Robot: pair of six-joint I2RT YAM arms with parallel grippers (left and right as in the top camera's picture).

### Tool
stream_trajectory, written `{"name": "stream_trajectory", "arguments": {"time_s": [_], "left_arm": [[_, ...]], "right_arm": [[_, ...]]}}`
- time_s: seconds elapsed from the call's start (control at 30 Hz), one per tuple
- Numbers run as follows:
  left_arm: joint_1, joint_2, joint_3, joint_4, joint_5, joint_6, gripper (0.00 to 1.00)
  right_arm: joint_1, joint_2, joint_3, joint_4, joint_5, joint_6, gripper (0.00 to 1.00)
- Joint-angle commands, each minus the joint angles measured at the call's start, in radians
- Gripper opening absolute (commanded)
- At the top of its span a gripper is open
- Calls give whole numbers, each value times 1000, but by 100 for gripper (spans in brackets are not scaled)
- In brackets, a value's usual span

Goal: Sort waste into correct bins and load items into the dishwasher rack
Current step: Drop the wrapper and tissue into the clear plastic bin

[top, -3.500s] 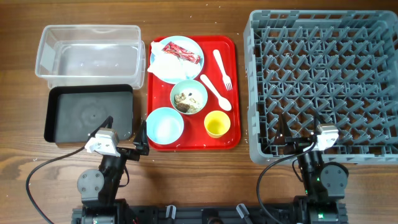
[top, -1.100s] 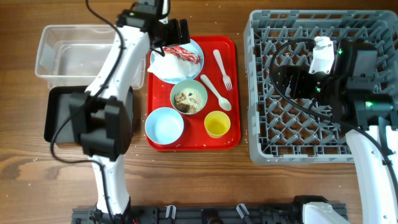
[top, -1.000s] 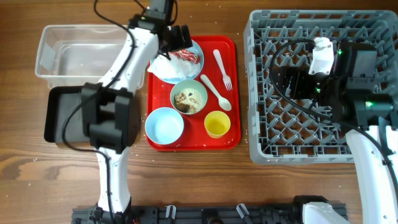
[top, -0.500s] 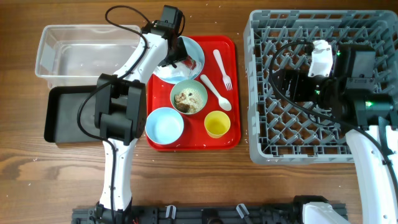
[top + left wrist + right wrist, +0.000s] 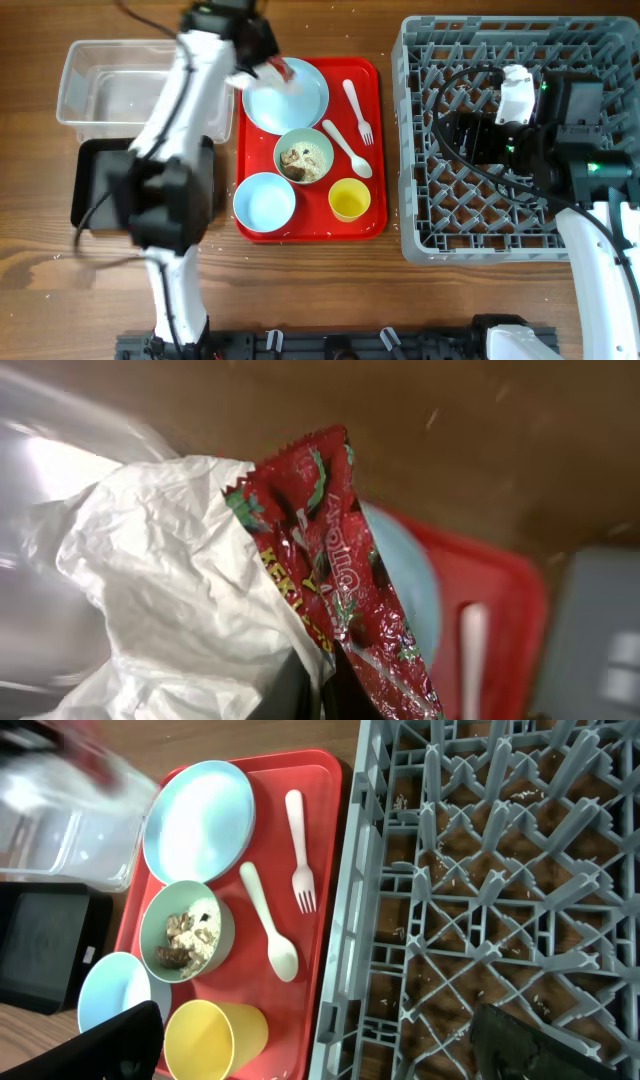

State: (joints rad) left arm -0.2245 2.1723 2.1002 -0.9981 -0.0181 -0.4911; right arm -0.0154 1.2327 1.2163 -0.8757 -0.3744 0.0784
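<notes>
One plate [image 5: 292, 100], two bowls, one bare [image 5: 264, 200] and one with food bits [image 5: 303, 157], one yellow cup [image 5: 349, 199], one fork [image 5: 358, 110] and one spoon [image 5: 346, 148] lie on the red tray [image 5: 375, 215]. There are two bins, a clear tub [image 5: 120, 85] and a black tray [image 5: 95, 190], and one rack [image 5: 520, 60]. The left gripper [image 5: 318, 688] is clamped on one napkin [image 5: 170, 610] and one wrapper [image 5: 335, 590] together, with the plate just right of it and the tub to its left. The right gripper [image 5: 310, 1020] is spread wide over the rack and holds nothing; the red tray is to its left.
</notes>
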Motion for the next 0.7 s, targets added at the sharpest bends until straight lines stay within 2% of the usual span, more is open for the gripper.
{"name": "stream_trajectory", "arguments": {"time_s": [0.0, 0.17, 0.33, 0.37, 0.4, 0.43, 0.47, 0.5, 0.53, 0.6, 0.67], "left_arm": [[103, -136, 29, -48, -2, 16, 4], [280, -98, -3, -82, -3, 12, 4], [360, 22, -15, -79, -2, 12, 4], [364, 53, -15, -72, -2, 12, 12], [364, 69, -15, -68, -3, 12, 24], [364, 90, -15, -66, -2, 12, 55], [364, 97, -15, -79, 3, 16, 77], [364, 95, -15, -84, 2, 17, 84], [364, 80, -12, -84, 23, 46, 86], [364, 33, -5, -85, 79, 100, 87], [364, -29, -4, -97, 106, 101, 87]], "right_arm": [[-4, 9, 19, 1, -20, 11, 100], [-4, 9, 19, 14, -20, 11, 100], [-4, 9, 19, 19, -20, 11, 100], [-4, 9, 19, 19, -20, 11, 100], [-4, 9, 19, 18, -20, 11, 100], [-4, 9, 19, 16, -20, 11, 100], [-4, 9, 19, 16, -20, 11, 100], [-4, 9, 19, 15, -20, 11, 100], [-4, 9, 19, 16, -20, 11, 100], [-4, 9, 19, 22, -20, 11, 100], [-4, 9, 19, 24, -20, 11, 100]]}}
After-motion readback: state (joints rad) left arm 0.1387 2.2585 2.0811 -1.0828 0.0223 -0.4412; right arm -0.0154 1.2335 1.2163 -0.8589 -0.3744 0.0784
